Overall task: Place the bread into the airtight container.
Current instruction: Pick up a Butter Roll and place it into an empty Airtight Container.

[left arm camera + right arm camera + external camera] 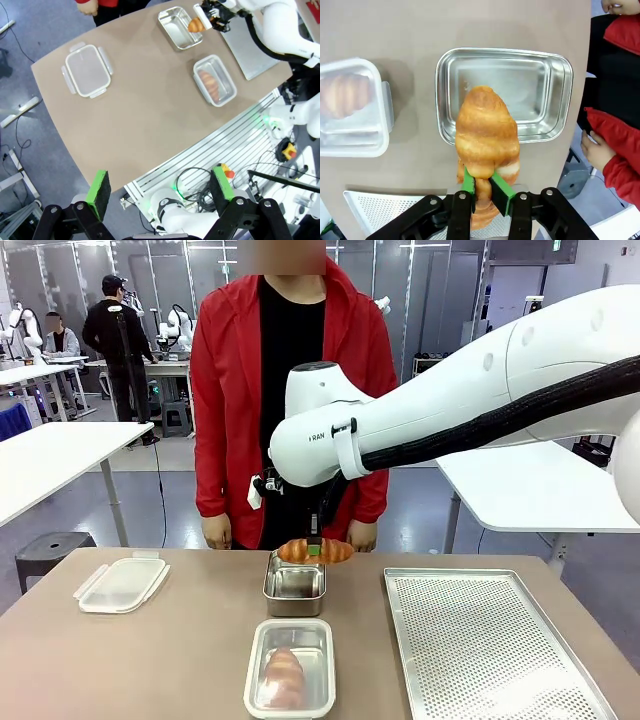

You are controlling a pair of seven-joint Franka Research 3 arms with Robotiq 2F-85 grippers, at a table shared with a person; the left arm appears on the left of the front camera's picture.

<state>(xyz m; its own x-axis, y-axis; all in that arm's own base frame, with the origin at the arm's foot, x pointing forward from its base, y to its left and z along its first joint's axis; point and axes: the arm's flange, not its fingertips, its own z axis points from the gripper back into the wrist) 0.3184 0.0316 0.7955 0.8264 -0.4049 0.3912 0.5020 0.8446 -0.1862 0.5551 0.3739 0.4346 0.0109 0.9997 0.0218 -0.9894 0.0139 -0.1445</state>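
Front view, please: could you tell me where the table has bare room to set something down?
Bare table lies between the loose lid and the two containers, and nearer than the lid. Crowded: steel container below the right gripper with bread, lidded container, tray on the right.

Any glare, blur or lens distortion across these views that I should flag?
Front view: even overhead light, sharp, only soft shadows by the steel container. Left wrist view: wide-angle lens bows the table edge. Right wrist view: bread close to the lens looms large; pale sheen on the steel floor; contents of the lidded container look hazy through the lid.
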